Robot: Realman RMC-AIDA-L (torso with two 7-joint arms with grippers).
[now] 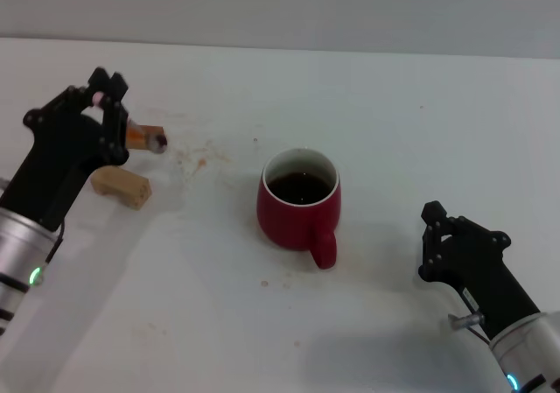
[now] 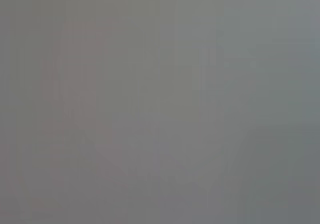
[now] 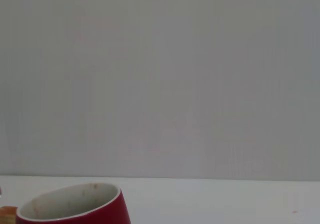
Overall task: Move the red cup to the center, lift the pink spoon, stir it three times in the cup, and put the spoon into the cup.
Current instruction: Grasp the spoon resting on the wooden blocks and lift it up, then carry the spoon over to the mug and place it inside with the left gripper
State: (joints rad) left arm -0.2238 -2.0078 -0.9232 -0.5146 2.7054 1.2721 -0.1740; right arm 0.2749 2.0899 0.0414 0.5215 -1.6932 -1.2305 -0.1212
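Glossy dark red ceramic cup [image 1: 298, 207], white inside and holding dark liquid, stands mid-table, its loop handle facing the near side. Far left, the left gripper [image 1: 106, 97] is raised, pinching the thin pale pink spoon [image 1: 94, 98] above a tan wooden block [image 1: 122, 186] and an orange-brown block [image 1: 145, 136]. The right gripper [image 1: 435, 235] sits near right, whether parted or closed I can't tell, though its wrist view alone shows the stained white inner wall at the cup's rim [image 3: 75, 204].

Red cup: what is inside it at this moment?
The red cup holds dark liquid below its white inner wall. No spoon sticks out of it. Anything beneath the liquid's surface is hidden.
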